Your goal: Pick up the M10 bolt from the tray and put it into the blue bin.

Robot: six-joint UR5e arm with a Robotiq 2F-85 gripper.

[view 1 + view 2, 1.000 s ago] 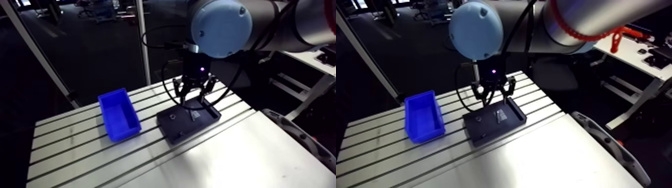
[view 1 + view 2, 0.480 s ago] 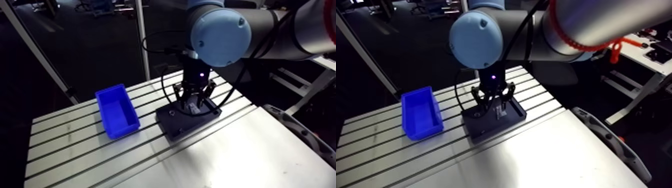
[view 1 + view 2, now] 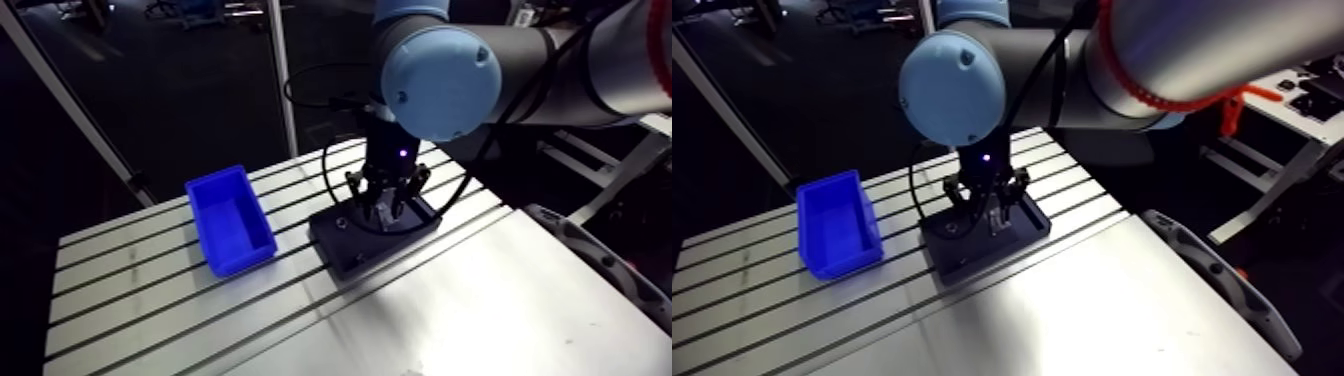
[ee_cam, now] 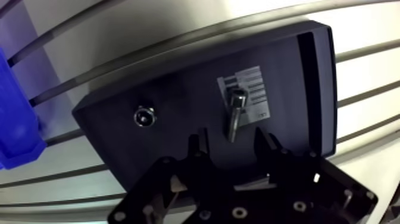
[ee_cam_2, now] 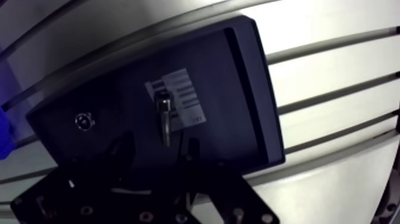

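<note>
Steel M10 bolt (image 4: 234,114) lies in the tray (image 4: 178,77), straddled by the open, empty tool (image 4: 227,138); blue bin (image 3: 244,263) awaits

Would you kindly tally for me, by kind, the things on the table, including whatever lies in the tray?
Blue bin: 1
Black tray: 1
Bolt: 1
Small round metal part: 1
Other small metal part: 1
White label: 1
Total: 6
</note>
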